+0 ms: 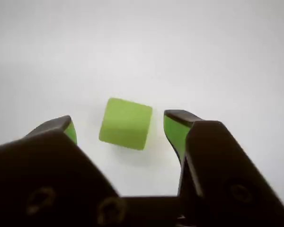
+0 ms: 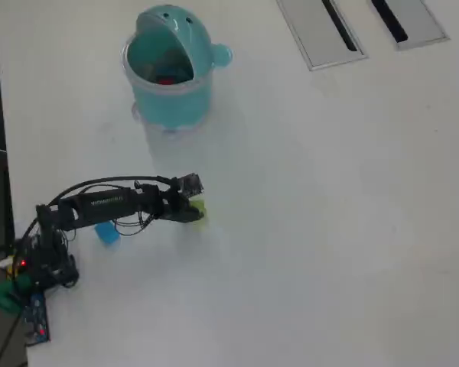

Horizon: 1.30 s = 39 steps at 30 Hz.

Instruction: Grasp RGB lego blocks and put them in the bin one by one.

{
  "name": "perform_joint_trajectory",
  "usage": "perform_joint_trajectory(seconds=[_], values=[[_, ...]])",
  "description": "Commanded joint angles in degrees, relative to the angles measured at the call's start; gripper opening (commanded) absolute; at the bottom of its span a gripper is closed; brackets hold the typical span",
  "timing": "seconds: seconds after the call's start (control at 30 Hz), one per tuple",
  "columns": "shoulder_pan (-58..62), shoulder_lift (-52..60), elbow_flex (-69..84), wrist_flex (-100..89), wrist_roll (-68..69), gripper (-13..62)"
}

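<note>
In the wrist view the yellow-green lego block (image 1: 126, 124) lies on the white table between my gripper's (image 1: 121, 124) green-padded fingers (image 1: 174, 128). White table shows on both sides of the block, so neither pad touches it. The gripper is open. Seen from overhead, the gripper (image 2: 196, 208) hangs low over that block (image 2: 200, 208), which peeks out at its tip. A blue block (image 2: 107, 233) rests on the table under the arm, nearer the base. The teal bin (image 2: 168, 103) stands at the back, lid open, with a red block (image 2: 166, 79) inside.
Two grey slotted panels (image 2: 321, 30) sit in the table at the top right of the overhead view. The arm's base (image 2: 40, 260) with its cables is at the left edge. White tabletop stretches to the right and front.
</note>
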Motion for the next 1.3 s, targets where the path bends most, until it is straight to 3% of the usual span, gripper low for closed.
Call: perform_joint_trajectory(seconds=[0.0,1.27], values=[[-1.2,3.4,-0.9,-6.4,1.6,33.8],[1.1,-5.9,5.4,-19.7,1.5,30.8]])
